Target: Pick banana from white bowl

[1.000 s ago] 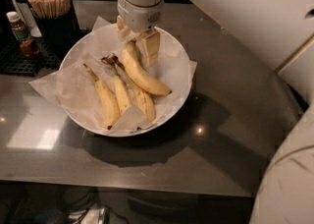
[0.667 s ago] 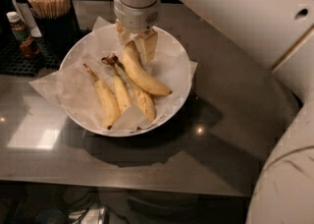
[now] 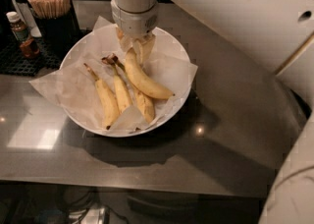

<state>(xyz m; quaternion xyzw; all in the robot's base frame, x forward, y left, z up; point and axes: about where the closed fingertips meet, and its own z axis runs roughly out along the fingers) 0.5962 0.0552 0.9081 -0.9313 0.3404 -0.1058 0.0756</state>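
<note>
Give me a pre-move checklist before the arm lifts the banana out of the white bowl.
1. Gripper at the target: ok. It is down inside the white bowl, at the upper end of the banana.
2. Hold on the banana secured: cannot tell.
3. Banana free of its neighbours: not ok. It lies on top of the other bananas, touching them.
4. Paper liner out of the grip: cannot tell.
5. Toothpick holder and small bottle out of the way: ok. Both stand outside the bowl.
</note>
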